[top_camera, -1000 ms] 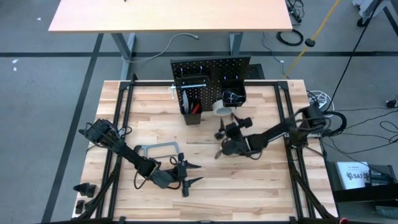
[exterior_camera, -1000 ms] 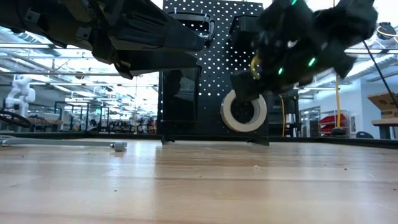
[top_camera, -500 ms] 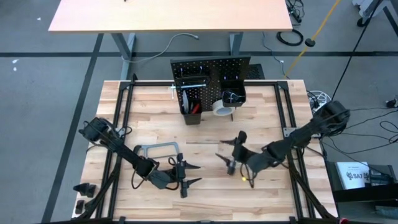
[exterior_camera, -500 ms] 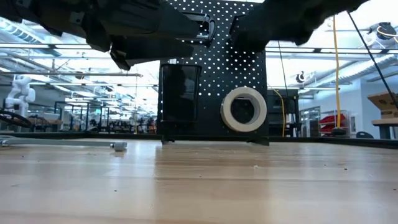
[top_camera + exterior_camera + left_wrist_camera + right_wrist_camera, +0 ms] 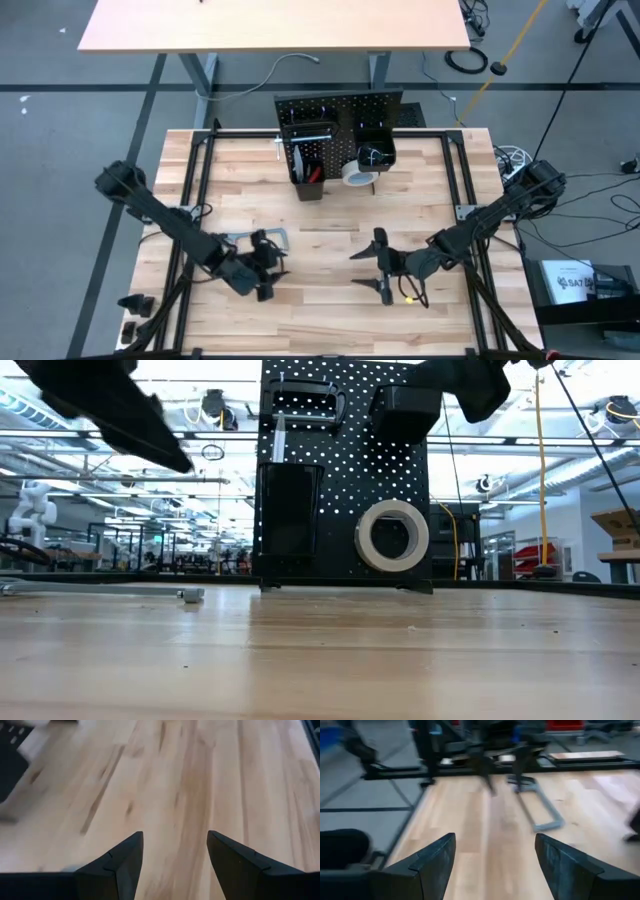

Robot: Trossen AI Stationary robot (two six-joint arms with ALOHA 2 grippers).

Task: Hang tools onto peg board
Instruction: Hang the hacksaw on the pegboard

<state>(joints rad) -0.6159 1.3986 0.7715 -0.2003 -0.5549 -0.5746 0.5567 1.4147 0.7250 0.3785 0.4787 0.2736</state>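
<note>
The black peg board [image 5: 338, 112] stands upright at the table's far edge. A white tape roll [image 5: 392, 535] hangs on its front, clear of the tabletop, below a small black bin [image 5: 405, 405]. A taller bin [image 5: 307, 172] holds red-handled tools. A grey hacksaw [image 5: 542, 816] lies flat on the wood, left of centre. My left gripper [image 5: 270, 260] hovers open just near of the hacksaw, above bare wood [image 5: 175, 845]. My right gripper [image 5: 362, 268] is open in the air right of centre, pointing toward the table's left at the hacksaw [image 5: 238, 238].
The hacksaw's frame lies on the wood toward the left in the low view. Black frame rails [image 5: 190, 190] run along both table sides. Bare wood lies between the two grippers and in front of the peg board.
My right gripper has drawn back from the tape roll toward the near edge, risen, and tipped from pointing down to nearly level, facing left. My left gripper has risen and pulled back toward the table's left. The tape roll stays on the peg board.
</note>
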